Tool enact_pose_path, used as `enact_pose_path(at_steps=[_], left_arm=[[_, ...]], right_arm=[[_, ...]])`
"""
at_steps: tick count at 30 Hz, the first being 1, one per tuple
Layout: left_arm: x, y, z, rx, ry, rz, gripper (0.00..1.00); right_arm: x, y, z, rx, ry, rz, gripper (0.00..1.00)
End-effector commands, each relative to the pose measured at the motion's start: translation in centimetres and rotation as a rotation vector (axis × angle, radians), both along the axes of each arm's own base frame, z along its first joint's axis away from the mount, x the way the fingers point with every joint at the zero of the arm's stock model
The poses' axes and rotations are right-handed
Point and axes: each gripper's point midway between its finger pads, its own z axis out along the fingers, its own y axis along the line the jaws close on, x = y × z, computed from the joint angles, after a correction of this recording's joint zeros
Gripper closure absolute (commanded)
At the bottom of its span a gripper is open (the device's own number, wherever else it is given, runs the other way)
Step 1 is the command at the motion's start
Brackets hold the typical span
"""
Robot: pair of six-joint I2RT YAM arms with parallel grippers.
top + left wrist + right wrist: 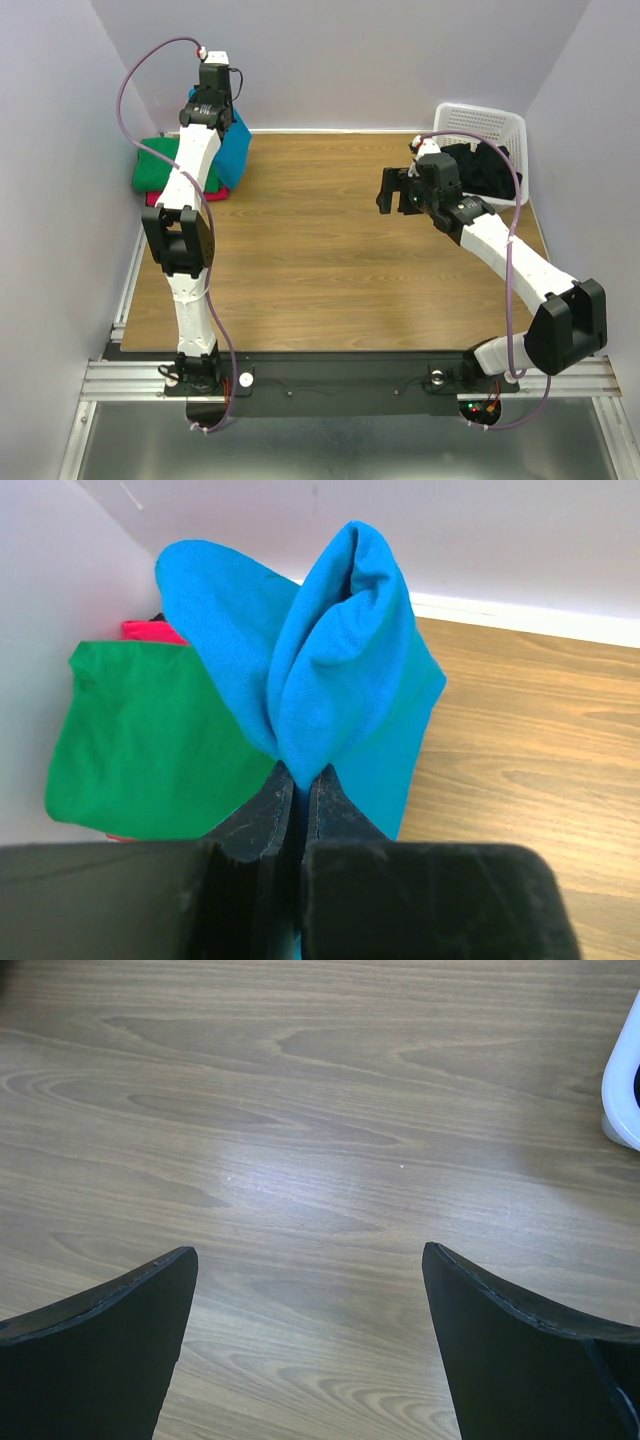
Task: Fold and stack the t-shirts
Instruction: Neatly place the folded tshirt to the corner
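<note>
Holding the blue shirt (330, 670) up in the far left corner, bunched into a doubled fold rising away from the fingers toward the back wall. Clamped at its near end by the left gripper (300, 780), jaws almost together with only cloth between them.

Just beside the blue shirt, to its left and lower, a green shirt (150, 740), flat and folded. Laid over a red shirt (150, 632), visible only as a strip at the far edge and a sliver at the near one. Overlapping the green's right edge in the wrist view. Impossible to tell whether touching there or hanging clear.

Judging from the layout, needs carrying left from the pinch, toward the side wall, to land squarely on the green. Long axis of the held fold running near to far, so probably little turning called for, only a shift sideways and a lowering. Plainly a left-arm job, with the stack near that arm and well apart from the other.

Over on the right, black shirts (490, 170) heaped in the basket (500, 122), not yet folded. Near them the right gripper (308, 1260), jaws spread wide, gripping nothing, hovering over bare table (300, 1110) beside the basket's corner.
</note>
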Motion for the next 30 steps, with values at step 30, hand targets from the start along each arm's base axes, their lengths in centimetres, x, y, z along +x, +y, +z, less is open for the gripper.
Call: enact_pose_path(at_steps=[30], left_arm=[[0.6, 0.5, 4.3, 0.004, -0.127, -0.062, 1.00]], right_arm=[[0.8, -0.1, 0.3, -0.005, -0.012, -0.014, 0.00]])
